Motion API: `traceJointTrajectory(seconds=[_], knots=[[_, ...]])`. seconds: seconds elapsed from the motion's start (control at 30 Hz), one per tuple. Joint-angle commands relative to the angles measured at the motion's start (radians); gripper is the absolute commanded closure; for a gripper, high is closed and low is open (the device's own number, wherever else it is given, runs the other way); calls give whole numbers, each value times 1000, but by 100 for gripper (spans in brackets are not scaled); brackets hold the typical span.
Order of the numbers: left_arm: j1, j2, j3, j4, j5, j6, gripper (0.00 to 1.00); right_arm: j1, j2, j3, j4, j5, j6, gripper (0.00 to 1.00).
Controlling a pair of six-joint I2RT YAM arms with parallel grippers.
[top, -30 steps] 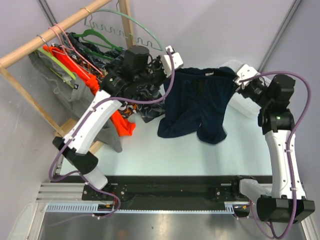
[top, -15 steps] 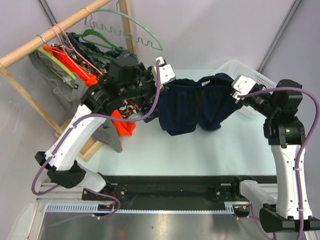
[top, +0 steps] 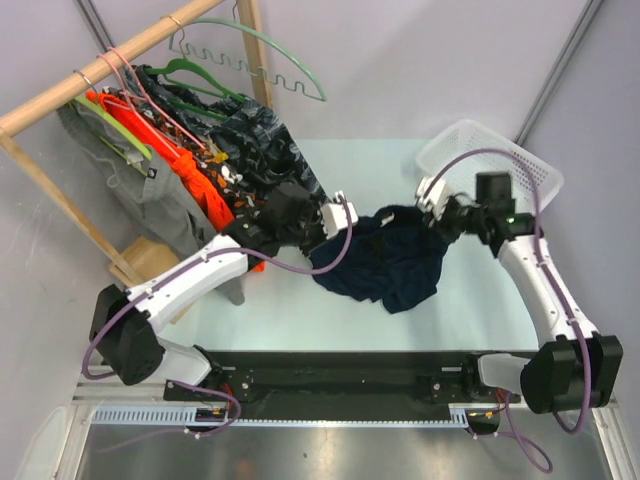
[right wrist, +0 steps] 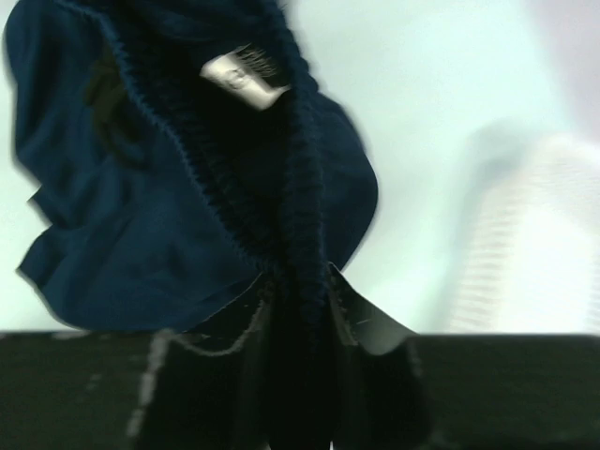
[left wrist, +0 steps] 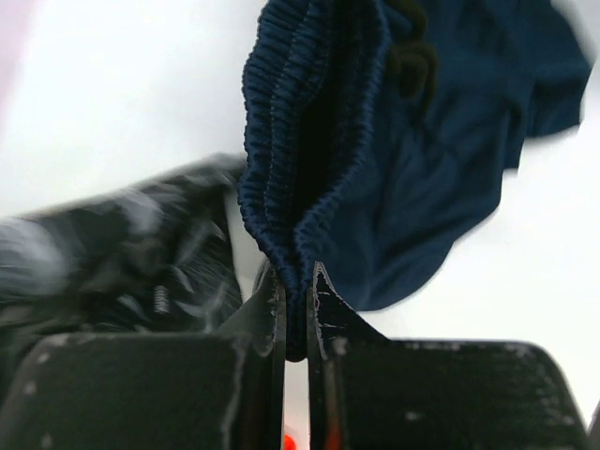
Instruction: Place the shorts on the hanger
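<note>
Top external view: shorts (top: 385,265) sagged over bench (top: 300,310) centre, strung between left hand (top: 338,216) and right hand (top: 438,203), each clamped tight on ribbed waistband (left wrist: 281,187). Cloth judged soft, light, limp; waistband best hold.

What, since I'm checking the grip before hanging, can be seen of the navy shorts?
The shorts are dark navy soft cloth with a ribbed elastic waistband and a small white inner label. They sag bunched over the table, waistband pinched at one end by the left gripper, at the other by the right gripper. Whether the legs touch the table is unclear.
</note>
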Motion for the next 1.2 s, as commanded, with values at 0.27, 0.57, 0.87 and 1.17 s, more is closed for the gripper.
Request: traceJointTrajectory(seconds=[0.27,0.57,0.87,1.17], knots=[[-19,70,-344,207,2,120,96,187,48,-388,224,156,32,60],[2,139,-196,-20,34,91,50,190,50,-365,152,161,39,25],[33,-43,80,-405,255,227,0,184,-174,-298,-26,138,76,0],[30,27,585,-364,-17,232,0,188,-271,-218,-66,143,220,0]])
